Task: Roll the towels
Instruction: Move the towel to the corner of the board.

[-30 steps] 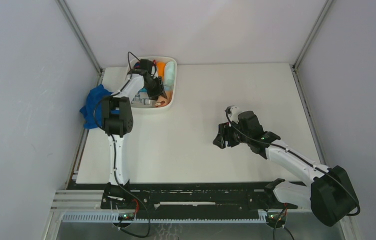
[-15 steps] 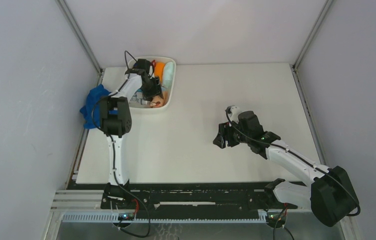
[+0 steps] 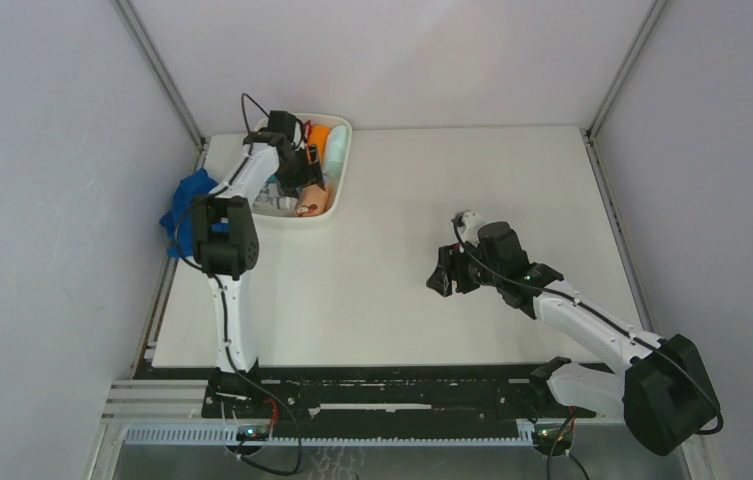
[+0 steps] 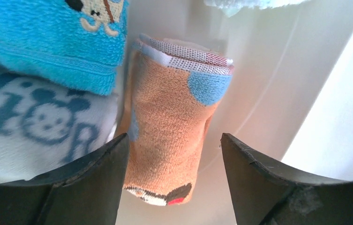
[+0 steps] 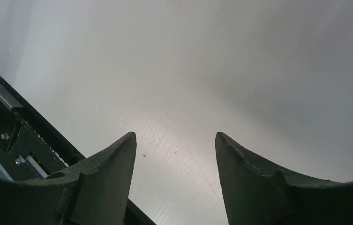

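The peach-orange towel [image 4: 169, 126] with pale blue spots lies rolled inside the white bin [image 4: 268, 93], against its wall. My left gripper [image 4: 175, 137] hangs over it, open. The roll sits between the jaws, close to the left finger and apart from the right one. From above, this gripper [image 3: 297, 175] is over the bin [image 3: 345, 165] at the back left, the peach roll [image 3: 314, 205] at the bin's near end. The royal-blue towel [image 3: 187, 210] lies crumpled at the table's left edge. My right gripper [image 3: 444, 275] [image 5: 175, 136] is open and holds nothing, over bare table.
Beside the peach roll the bin holds a light-blue roll [image 4: 48, 42] and a white printed roll [image 4: 33, 126], and at its far end an orange roll [image 3: 319, 135] and a mint one [image 3: 337, 142]. Grey walls stand on three sides. A black rail [image 5: 5, 131] runs along the near edge.
The left jaws have spread wide and let go of the peach roll, which now rests in the bin. The left wrist and the bin shifted slightly left. The right arm has not moved.
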`<action>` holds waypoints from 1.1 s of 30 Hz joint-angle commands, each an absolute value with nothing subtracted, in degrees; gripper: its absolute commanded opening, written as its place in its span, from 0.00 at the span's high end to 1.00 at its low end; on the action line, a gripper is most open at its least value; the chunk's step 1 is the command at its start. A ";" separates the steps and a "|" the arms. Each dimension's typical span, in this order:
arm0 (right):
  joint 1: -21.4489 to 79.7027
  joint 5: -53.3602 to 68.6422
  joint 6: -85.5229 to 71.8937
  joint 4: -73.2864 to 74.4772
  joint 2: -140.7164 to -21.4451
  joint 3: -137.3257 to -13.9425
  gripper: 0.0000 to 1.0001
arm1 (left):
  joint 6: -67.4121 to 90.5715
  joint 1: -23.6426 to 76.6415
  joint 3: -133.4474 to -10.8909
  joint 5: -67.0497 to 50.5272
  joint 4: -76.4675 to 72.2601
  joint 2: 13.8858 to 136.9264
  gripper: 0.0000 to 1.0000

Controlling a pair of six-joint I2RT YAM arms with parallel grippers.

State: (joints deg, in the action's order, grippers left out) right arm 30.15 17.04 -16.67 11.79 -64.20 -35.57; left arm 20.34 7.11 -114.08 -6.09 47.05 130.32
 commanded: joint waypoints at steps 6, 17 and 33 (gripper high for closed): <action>30.52 17.14 -16.18 9.90 -62.40 -35.95 0.38 | 19.62 6.45 -111.76 -4.55 47.04 121.41 0.22; 30.06 13.10 -14.97 10.96 -58.95 -35.96 0.38 | 23.37 0.44 -97.76 -0.75 43.40 103.38 0.20; 29.55 8.20 -14.59 10.92 -52.82 -34.11 0.37 | 35.85 -21.70 -76.04 7.03 30.53 96.72 0.14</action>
State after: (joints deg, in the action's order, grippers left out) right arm 29.98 9.98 -15.53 12.23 -54.78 -34.41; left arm 33.52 -20.53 -75.31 6.07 33.91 92.36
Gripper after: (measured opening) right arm 0.626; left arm 0.855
